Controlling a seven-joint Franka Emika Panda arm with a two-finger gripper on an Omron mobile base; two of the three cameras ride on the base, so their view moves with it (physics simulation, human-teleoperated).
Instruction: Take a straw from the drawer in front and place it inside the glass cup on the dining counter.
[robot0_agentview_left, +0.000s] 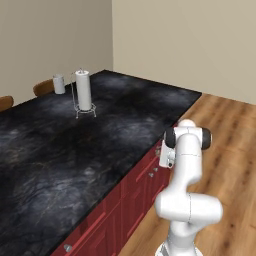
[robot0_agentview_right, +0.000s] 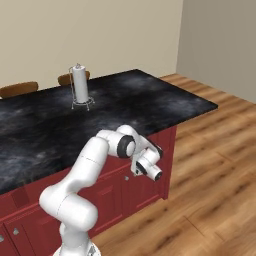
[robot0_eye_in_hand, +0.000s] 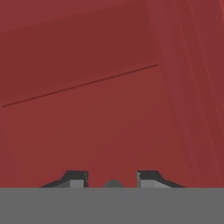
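Note:
My gripper (robot0_eye_in_hand: 112, 177) is pressed close to the flat dark red front of the drawer (robot0_eye_in_hand: 100, 127), which is shut. Its two dark fingertips (robot0_eye_in_hand: 77, 178) stand partly closed on either side of a small silver knob (robot0_eye_in_hand: 113, 184), with a narrow gap on each side. In the right base view the gripper (robot0_agentview_right: 136, 168) sits against the cabinet base just under the counter edge. The glass cup (robot0_agentview_left: 59, 84) stands upright at the far left of the dining counter (robot0_agentview_left: 100, 145), beside the paper-towel roll. The straw is out of view.
A white paper-towel roll (robot0_agentview_left: 83, 90) on a wire stand rises near the cup. Two wooden chair backs (robot0_agentview_right: 19, 89) show beyond the counter. More silver knobs (robot0_agentview_left: 68, 247) dot the red front. Wooden floor (robot0_agentview_right: 210, 190) lies open to the right.

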